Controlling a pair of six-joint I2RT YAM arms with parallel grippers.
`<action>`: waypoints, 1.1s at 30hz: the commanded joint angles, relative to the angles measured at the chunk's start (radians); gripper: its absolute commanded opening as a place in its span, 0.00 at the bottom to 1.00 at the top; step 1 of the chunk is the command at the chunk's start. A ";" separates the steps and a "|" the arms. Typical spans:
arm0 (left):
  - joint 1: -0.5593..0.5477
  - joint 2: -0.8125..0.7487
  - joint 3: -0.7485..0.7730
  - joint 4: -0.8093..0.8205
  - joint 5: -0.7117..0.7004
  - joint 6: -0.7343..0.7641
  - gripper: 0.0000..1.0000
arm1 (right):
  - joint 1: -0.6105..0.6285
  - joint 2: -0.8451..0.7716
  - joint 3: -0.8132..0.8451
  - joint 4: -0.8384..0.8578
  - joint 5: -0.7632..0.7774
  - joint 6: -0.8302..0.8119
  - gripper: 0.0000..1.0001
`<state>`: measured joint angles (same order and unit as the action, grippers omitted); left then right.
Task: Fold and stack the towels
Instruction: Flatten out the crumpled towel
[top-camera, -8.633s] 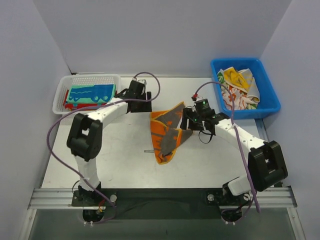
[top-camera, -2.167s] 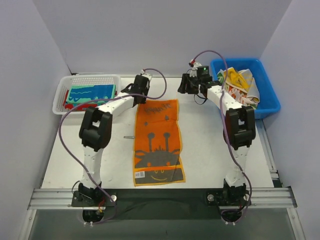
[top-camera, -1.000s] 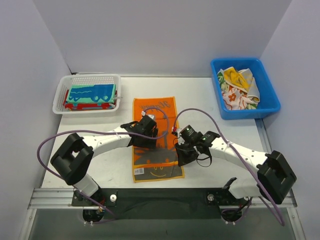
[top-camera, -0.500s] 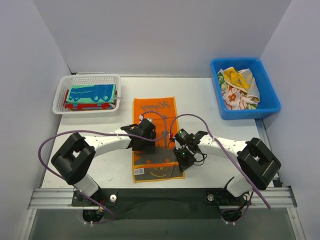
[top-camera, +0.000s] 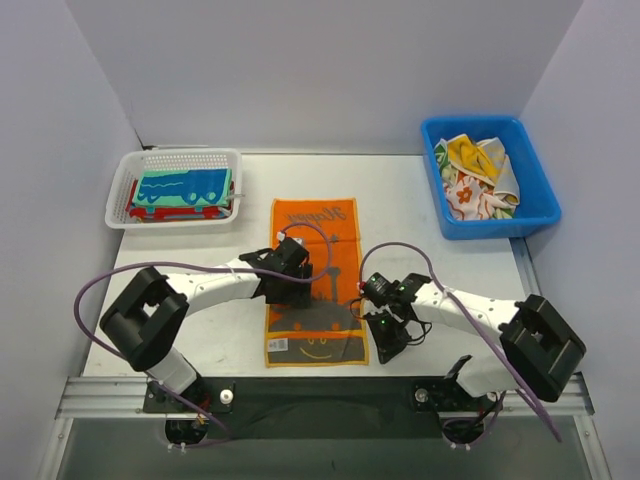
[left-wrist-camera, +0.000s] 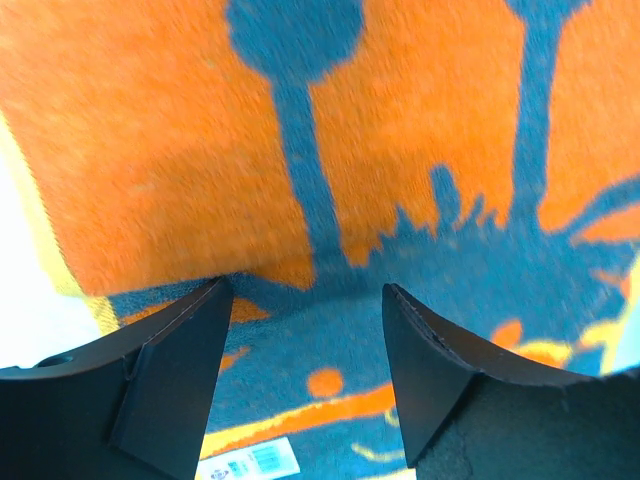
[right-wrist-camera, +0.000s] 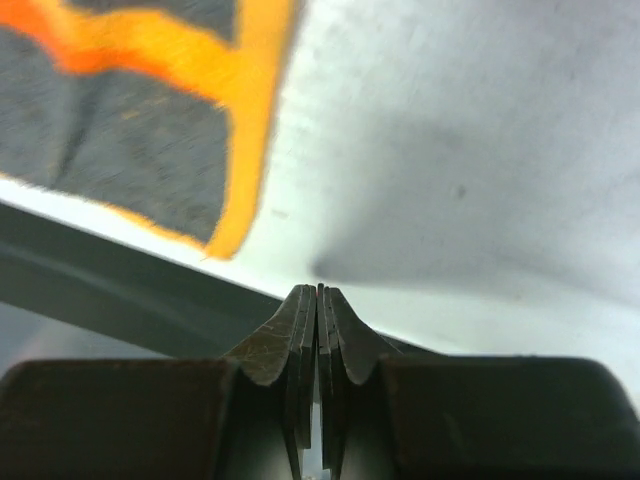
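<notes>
Towel in hand: the grey towel with orange border (top-camera: 315, 270) was seen spread flat in the middle of the table (top-camera: 430, 240). Its long sides ran away from the arms, and its grey end was nearest them.
Left gripper: the left gripper (top-camera: 290, 290) was held over the towel's left half, about midway along. Its jaws were parted wide with nothing between them. Contact with the cloth could not be told.
Right gripper: the right gripper (top-camera: 385, 340) was pressed fully closed on nothing. It was placed over bare table just beside the towel's near right corner. In the wrist view that corner (right-wrist-camera: 130, 110) was seen up and left of the fingertips.
Step judged: the towel was apparently being smoothed flat, so that it could be folded.
How best done: the cloth should be drawn out evenly towards its edges, with light pressure. Both sides should be left smooth and square before the fold.
Risk: a skewed fold could be made by a one-sided lift.
Stack: a teal towel (top-camera: 183, 187) was seen folded in the white mesh basket (top-camera: 180, 155), far left.
Waiting: crumpled towels (top-camera: 475, 175) were seen in the blue bin (top-camera: 480, 125), far right.
</notes>
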<state>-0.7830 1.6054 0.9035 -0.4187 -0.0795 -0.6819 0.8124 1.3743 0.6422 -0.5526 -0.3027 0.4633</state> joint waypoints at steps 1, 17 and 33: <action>-0.018 -0.038 -0.038 -0.028 0.135 -0.041 0.73 | 0.021 -0.114 0.031 -0.087 0.005 0.023 0.02; 0.040 -0.288 -0.019 -0.155 0.023 0.024 0.79 | -0.185 0.124 0.510 0.154 0.116 -0.178 0.14; 0.223 0.178 0.273 -0.072 0.070 0.180 0.71 | -0.190 0.500 0.565 0.267 0.119 -0.184 0.16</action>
<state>-0.5713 1.7470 1.1629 -0.5026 -0.0406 -0.5301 0.6270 1.8843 1.2297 -0.2832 -0.1722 0.2825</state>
